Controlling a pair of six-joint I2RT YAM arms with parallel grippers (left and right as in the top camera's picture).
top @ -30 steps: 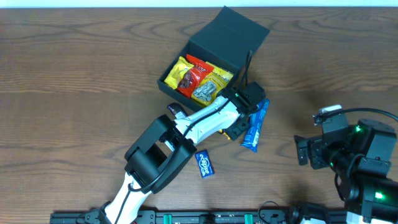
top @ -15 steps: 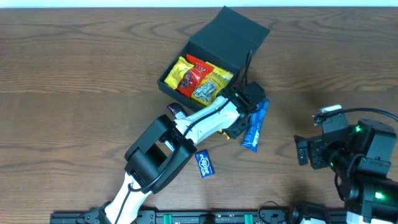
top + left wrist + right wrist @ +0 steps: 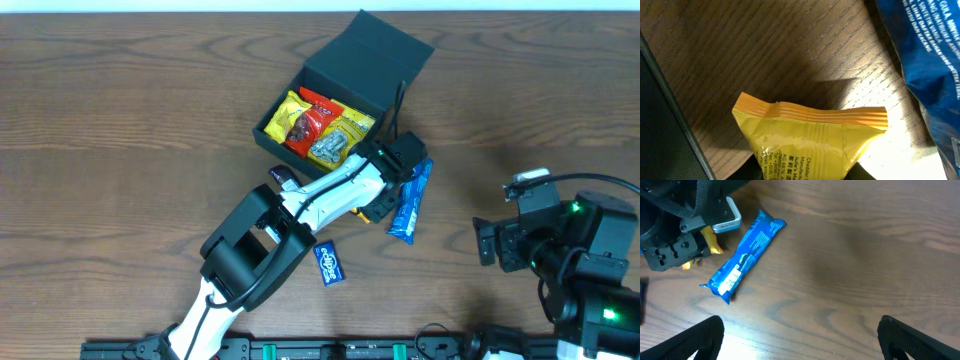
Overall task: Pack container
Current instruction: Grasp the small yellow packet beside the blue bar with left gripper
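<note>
Currently, the container (image 3: 385,55) stands open in the upper centre of the overhead view. Its lid is tilted back toward the upper right, and inside lie a yellow pouch (image 3: 283,108), a red pouch (image 3: 310,122) and another yellow pouch (image 3: 335,140). The left gripper (image 3: 382,208) sits just below the container's lower-right corner. Its jaws stand on either side of a yellow cheddar snack packet (image 3: 810,135) lying on the wooden table (image 3: 120,120), but whether they press on it cannot be told. A long blue wrapper (image 3: 742,262) lies just to the right of that packet. A small blue packet (image 3: 330,263) lies lower down, beside the left arm. The right gripper (image 3: 800,330) is at the lower right of the overhead view, fingers spread wide over bare wood and gripping nothing.
</note>
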